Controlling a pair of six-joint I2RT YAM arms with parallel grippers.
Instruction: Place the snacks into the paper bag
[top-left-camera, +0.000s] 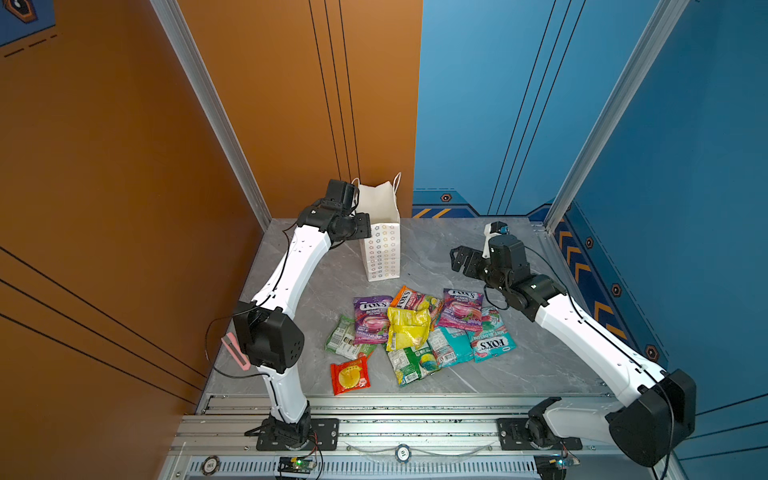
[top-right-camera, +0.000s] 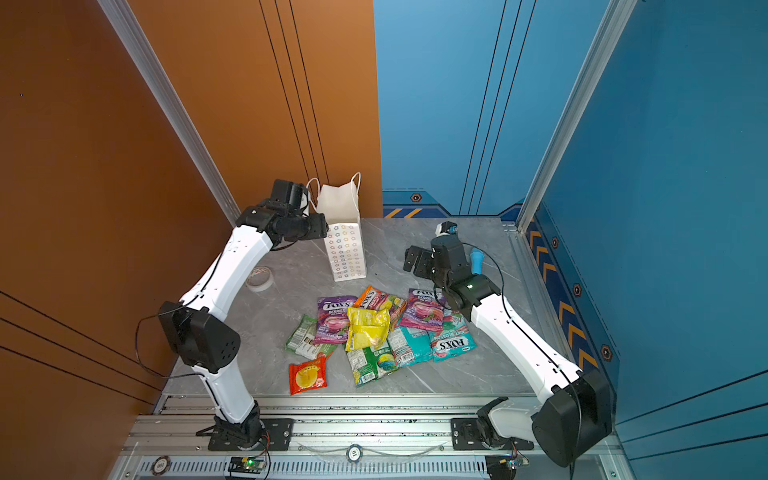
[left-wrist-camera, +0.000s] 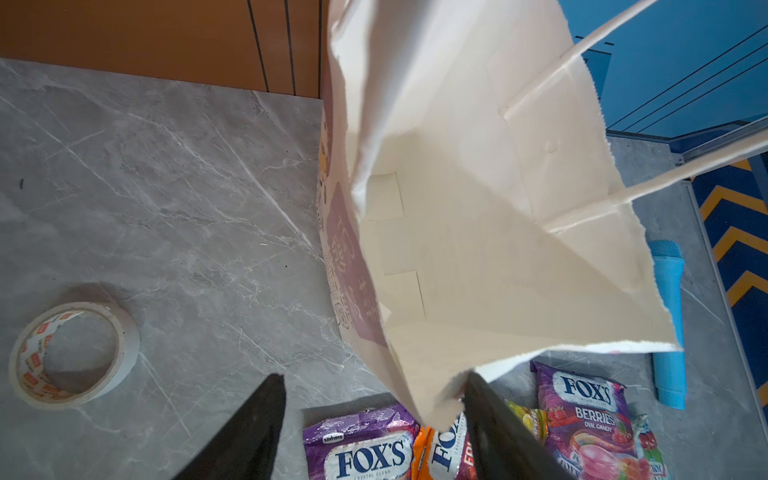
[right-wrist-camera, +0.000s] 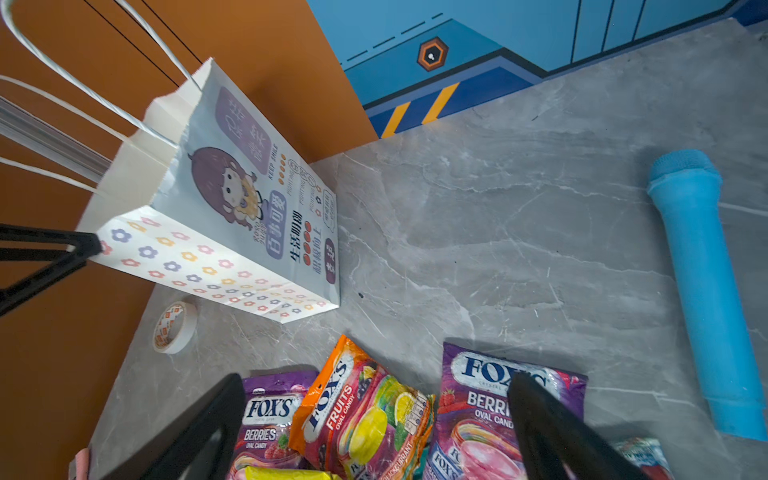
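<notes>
Nine snacks (top-left-camera: 446, 345): flat crinkly packets on the grey marbled desk (top-left-camera: 528, 365). All lie outside the paper bag, and most overlap in one loose heap on its near side.
Purple pair: a left purple packet (top-left-camera: 371, 318) and a right purple packet (top-left-camera: 461, 309), both printed "FOX'S BERRIES", lie face up at the two far corners of the heap.
Orange packet (top-left-camera: 409, 296): "FOX'S FRUITS", between the purple pair, its near end under the yellow pouch.
Yellow pouch (top-left-camera: 407, 328): crumpled, lying on top at the middle of the heap.
Teal packets (top-left-camera: 492, 341): two side by side at the near right of the heap, one partly under the right purple packet.
Green pouches: one (top-left-camera: 345, 343) at the left edge of the heap, tucked under the left purple packet; another (top-left-camera: 411, 365) at the near edge, below the yellow pouch.
Red pouch (top-left-camera: 350, 375): lies alone, nearest the rail, just apart from the rest.
Paper bag (top-left-camera: 384, 253): stands upright at the far side of the desk, close to the orange wall. Its mouth is open and its cord handles are up. Its flower-printed side faces the heap, and the right wrist view shows the cartoon figure on its front.
Left end effector (left-wrist-camera: 374, 377): up at the bag's top rim, fingers apart. A corner of the rim hangs between them, with the paper lying against one finger and not pinched.
Right end effector (right-wrist-camera: 376, 379): raised over the far right of the heap, well apart from the bag. Its fingers are spread wide and it is empty.
Tape roll (top-right-camera: 259, 279): flat on the desk beside the left arm.
Blue stick (right-wrist-camera: 706, 291): microphone-shaped, lying near the desk's right edge.
</notes>
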